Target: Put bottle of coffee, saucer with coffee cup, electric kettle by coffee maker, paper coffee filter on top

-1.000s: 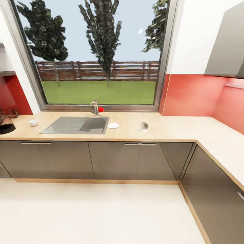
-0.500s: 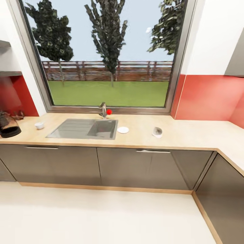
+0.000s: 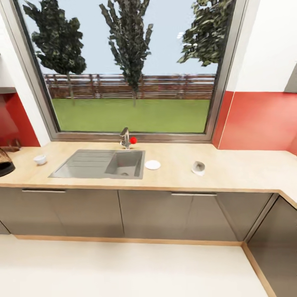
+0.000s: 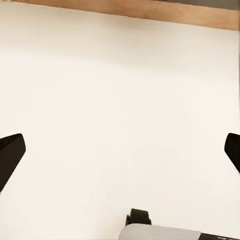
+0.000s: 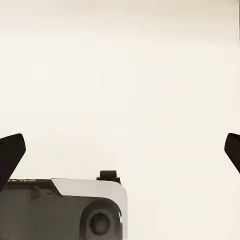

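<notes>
One coffee cup [image 3: 40,159] near bench [image 3: 231,173] left end, left of sink [image 3: 101,163]. One saucer [image 3: 152,164] just right of sink, bare. One paper coffee filter [image 3: 198,168] further right, lying on its side, apart from saucer. One dark rounded vessel [image 3: 5,163] at left edge, cut off, probably electric kettle. Tap [image 3: 125,137] with red knob at back edge under window [image 3: 132,70]. Left gripper [image 4: 120,150] jaws spread wide, grasping nothing, over pale floor [image 4: 120,90]. Right gripper [image 5: 120,150] likewise released, above floor.
</notes>
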Robot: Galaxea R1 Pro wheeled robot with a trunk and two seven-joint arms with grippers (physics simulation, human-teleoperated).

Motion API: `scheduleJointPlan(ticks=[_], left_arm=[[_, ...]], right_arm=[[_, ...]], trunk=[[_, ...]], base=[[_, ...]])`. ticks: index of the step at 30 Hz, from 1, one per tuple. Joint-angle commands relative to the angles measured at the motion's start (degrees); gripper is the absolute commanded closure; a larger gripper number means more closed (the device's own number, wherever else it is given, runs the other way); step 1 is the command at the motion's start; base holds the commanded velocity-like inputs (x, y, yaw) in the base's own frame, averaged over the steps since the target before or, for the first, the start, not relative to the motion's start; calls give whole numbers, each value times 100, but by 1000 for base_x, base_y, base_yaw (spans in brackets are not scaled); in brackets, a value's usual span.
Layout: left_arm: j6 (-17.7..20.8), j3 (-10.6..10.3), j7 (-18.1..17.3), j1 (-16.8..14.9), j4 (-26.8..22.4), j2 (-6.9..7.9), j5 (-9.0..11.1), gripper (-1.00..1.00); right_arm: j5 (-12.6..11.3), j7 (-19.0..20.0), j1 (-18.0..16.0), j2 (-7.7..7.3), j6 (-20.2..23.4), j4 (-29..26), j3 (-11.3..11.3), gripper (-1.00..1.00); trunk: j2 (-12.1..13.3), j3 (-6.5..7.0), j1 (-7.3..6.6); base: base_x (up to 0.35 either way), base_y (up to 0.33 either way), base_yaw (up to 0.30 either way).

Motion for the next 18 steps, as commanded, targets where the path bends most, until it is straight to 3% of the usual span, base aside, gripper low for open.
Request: scheduleJointPlan(ticks=[1, 14, 18], left_arm=[[-17, -9, 3, -4, 4, 0, 46, -100], [-4, -14, 12, -4, 25, 0, 32, -100], [34, -21, 8, -1, 183, 0, 3, -100]], right_arm=[[3, -4, 1, 0, -8, -7, -3, -100], [3, -7, 1, 0, -10, -13, -3, -100], [3, -3, 1, 0, -7, -13, -3, -100]], trunk=[[-10, -11, 7], [-10, -11, 7], [-10, -11, 7]], base=[[322, 105, -236], [331, 41, -288], [245, 1, -127]])
